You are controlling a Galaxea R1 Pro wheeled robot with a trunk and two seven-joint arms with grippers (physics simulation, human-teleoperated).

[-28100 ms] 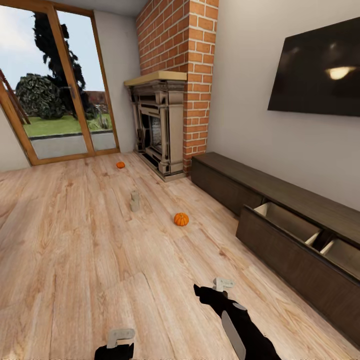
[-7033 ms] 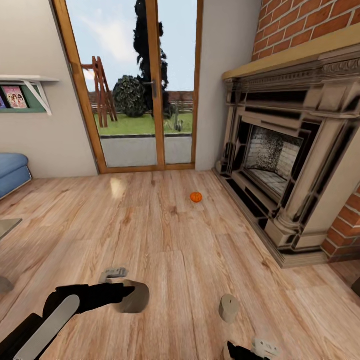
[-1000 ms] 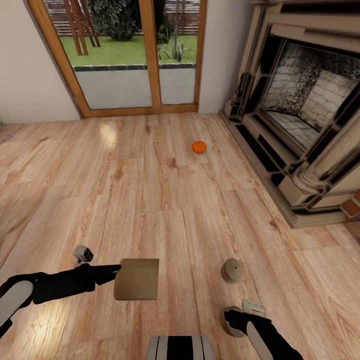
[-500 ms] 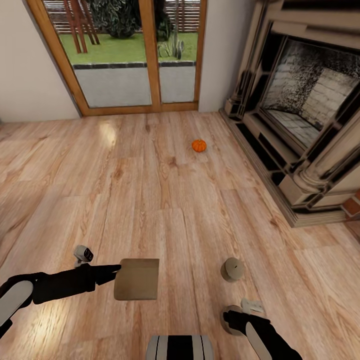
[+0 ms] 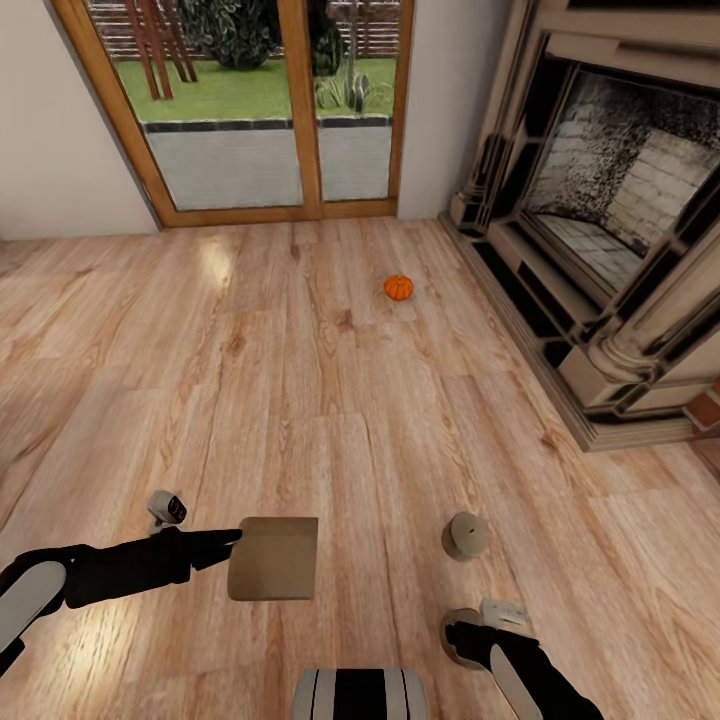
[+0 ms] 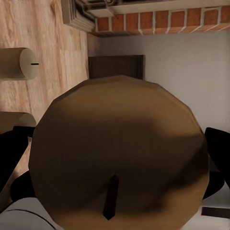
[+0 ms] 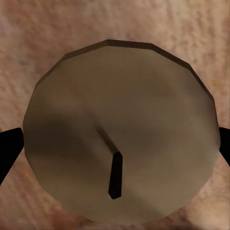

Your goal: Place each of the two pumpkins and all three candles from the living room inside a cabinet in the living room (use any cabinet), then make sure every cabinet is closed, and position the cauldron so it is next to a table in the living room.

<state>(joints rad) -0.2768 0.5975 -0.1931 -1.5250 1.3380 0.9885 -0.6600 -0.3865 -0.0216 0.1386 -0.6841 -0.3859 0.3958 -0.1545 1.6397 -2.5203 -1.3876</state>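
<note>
Candles fill both grippers — left gripper (image 5: 240, 545) clamps one (image 5: 273, 558) lower left, right gripper (image 5: 468, 632) pinches another (image 5: 458, 630) — beside a third candle (image 5: 466, 536) on the floor (image 5: 330, 400).

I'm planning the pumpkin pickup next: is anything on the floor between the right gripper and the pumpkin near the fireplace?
One candle stands on the floor just ahead of the right gripper, roughly on the line toward the pumpkin. Past it, only bare wood floor shows. The right gripper also sits around another candle.
</note>
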